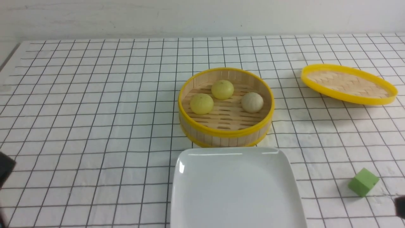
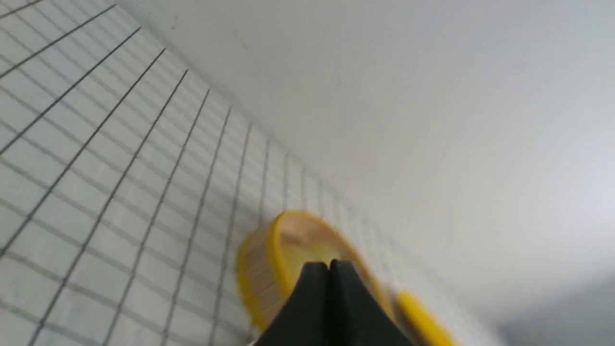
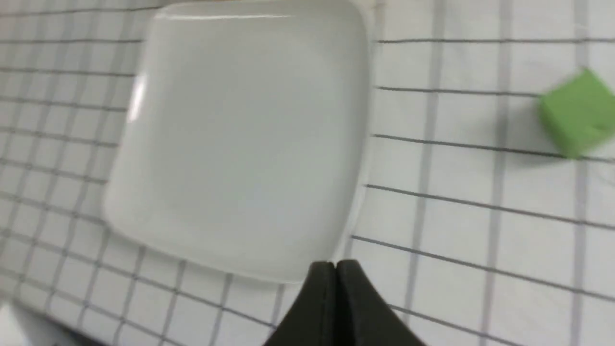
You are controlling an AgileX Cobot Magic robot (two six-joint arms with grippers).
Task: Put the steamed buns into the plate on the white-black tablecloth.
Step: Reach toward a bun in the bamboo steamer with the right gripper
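Observation:
Two pale yellow buns (image 1: 201, 103) (image 1: 222, 89) and one beige-grey bun (image 1: 252, 102) sit in the round bamboo steamer basket (image 1: 226, 134) at mid-table. The white square plate (image 1: 235, 190) lies empty just in front of it on the white-black tablecloth (image 1: 95, 110); it also shows in the right wrist view (image 3: 240, 139). My left gripper (image 2: 329, 265) is shut and empty, far left of the basket (image 2: 269, 269). My right gripper (image 3: 335, 266) is shut and empty, near the plate's edge. In the front view only dark bits of both show, at the lower left (image 1: 4, 169) and lower right (image 1: 400, 205).
A flat yellow-rimmed woven lid (image 1: 348, 84) lies tilted at the far right. A green cube (image 1: 363, 182) sits at the front right, also in the right wrist view (image 3: 579, 113). A pale wall stands behind the table.

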